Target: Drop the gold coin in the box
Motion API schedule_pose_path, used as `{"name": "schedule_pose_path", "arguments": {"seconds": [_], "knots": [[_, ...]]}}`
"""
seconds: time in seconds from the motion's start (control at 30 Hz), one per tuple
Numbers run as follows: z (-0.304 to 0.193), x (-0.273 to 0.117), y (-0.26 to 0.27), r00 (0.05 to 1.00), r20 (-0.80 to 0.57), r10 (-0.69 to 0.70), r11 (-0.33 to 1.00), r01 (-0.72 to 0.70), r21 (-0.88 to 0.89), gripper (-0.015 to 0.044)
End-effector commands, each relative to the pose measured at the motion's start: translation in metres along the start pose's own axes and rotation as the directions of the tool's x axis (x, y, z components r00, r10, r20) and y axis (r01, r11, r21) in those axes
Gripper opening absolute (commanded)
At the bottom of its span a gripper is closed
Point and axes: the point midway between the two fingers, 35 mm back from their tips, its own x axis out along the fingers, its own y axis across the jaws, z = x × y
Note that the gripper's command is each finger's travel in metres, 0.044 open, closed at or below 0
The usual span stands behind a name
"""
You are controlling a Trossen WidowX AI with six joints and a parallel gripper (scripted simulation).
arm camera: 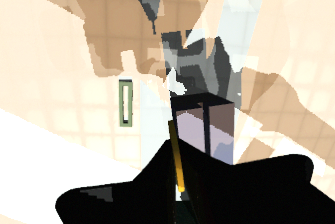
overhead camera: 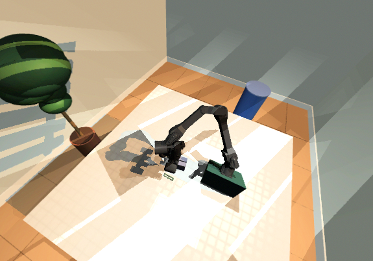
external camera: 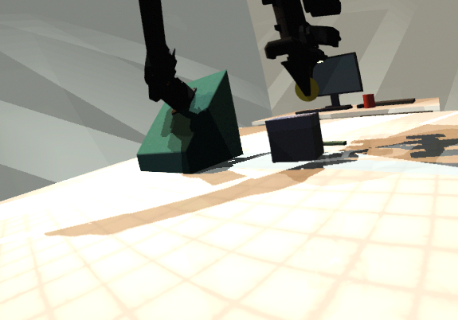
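Observation:
My gripper (external camera: 308,94) (arm camera: 172,143) is shut on the gold coin (external camera: 315,90) (arm camera: 177,162), which sticks out past the fingertips. In the exterior view the coin shows its round face, higher than the box. In the wrist view it is edge-on, left of the slot and nearly in line with it, its far end at the lid's left edge. The closed grey box (overhead camera: 182,161) (external camera: 296,140) (arm camera: 191,126) stands upright, with a dark slot (arm camera: 207,130) in its lid. The green holder (external camera: 334,142) (arm camera: 122,103) is empty. The fingertips are hidden in the top view.
The arm's dark green wedge base (overhead camera: 221,184) (external camera: 220,127) stands to the right of the box in the top view. A blue cylinder (overhead camera: 251,103) and a potted plant (overhead camera: 85,141) stand farther off. The exterior view shows a monitor (external camera: 341,76) and a red cup (external camera: 368,101) behind.

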Motion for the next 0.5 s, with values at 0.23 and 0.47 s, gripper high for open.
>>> {"name": "schedule_pose_path", "arguments": {"seconds": [0.23,0.47], "knots": [[-0.017,0.001,-0.027,1.000,0.002,-0.007,1.000,0.007,-0.004,0.0000],[-0.025,0.002,-0.038,1.000,0.002,-0.009,1.000,0.009,-0.004,0.0000]]}}
